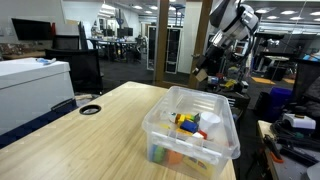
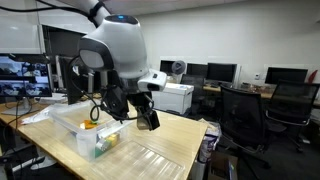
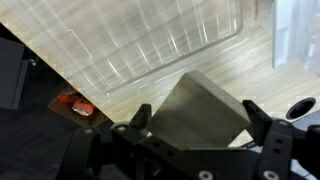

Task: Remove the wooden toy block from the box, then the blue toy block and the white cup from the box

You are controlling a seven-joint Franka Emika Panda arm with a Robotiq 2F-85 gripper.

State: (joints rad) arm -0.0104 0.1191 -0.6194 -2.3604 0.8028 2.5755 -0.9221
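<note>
In the wrist view a pale wooden toy block (image 3: 200, 125) sits tilted between the two fingers of my gripper (image 3: 200, 114), which is shut on it. The clear box (image 3: 170, 40) lies beyond the fingers in that view. In both exterior views the gripper (image 1: 205, 68) (image 2: 148, 118) hangs above the table, outside the box (image 1: 228, 132) (image 2: 72, 120) and past one of its short ends. Inside the box lie small coloured toys, among them something blue (image 1: 188, 126) and something white (image 1: 199, 121), too small to make out.
The light wooden table (image 1: 110, 130) has a black round cable hole (image 1: 90, 109) near one edge. A white cabinet (image 1: 35, 85) stands beside it. Office chairs (image 2: 245, 110) and desks with monitors surround the table. A small red object (image 3: 75, 103) lies below the table edge.
</note>
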